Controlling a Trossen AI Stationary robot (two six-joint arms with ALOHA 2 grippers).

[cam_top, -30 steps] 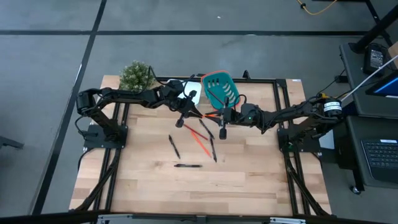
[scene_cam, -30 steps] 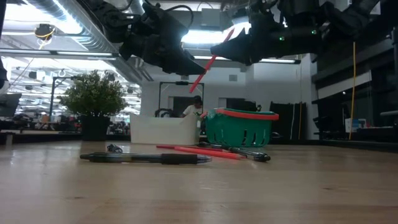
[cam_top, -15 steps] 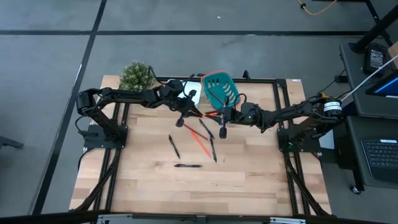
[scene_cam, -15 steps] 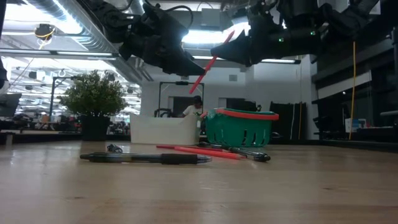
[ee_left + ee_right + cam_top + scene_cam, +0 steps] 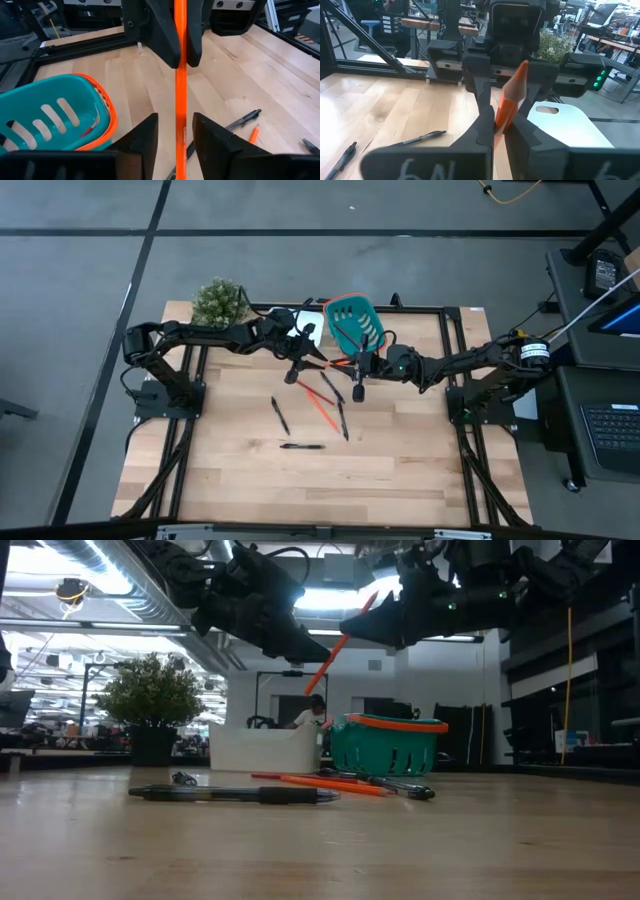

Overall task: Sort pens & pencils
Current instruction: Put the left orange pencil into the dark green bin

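Note:
An orange-red pencil [image 5: 180, 95] hangs tilted in the air between my two grippers, left of the teal basket [image 5: 352, 323]. My right gripper [image 5: 498, 127] is shut on it. My left gripper [image 5: 175, 137] is open; its fingers stand on either side of the pencil's shaft with a gap on both sides. Several black pens [image 5: 280, 416] and another pencil [image 5: 320, 408] lie flat on the wooden table [image 5: 400, 470]. My right gripper pinches the pencil's shaft [image 5: 503, 116] between its two fingers, toward the pencil's upper end [image 5: 372, 598]. The fingers come from the table's right side and lie across the pencil. The pencil is lifted clear, tilted, its lower end [image 5: 307, 688] hanging free.
A white tray [image 5: 300, 330] sits beside the basket at the far edge, and a small potted plant [image 5: 218, 302] stands at the far left corner. One pen [image 5: 235, 794] lies nearest the front. The near half of the table has free room.

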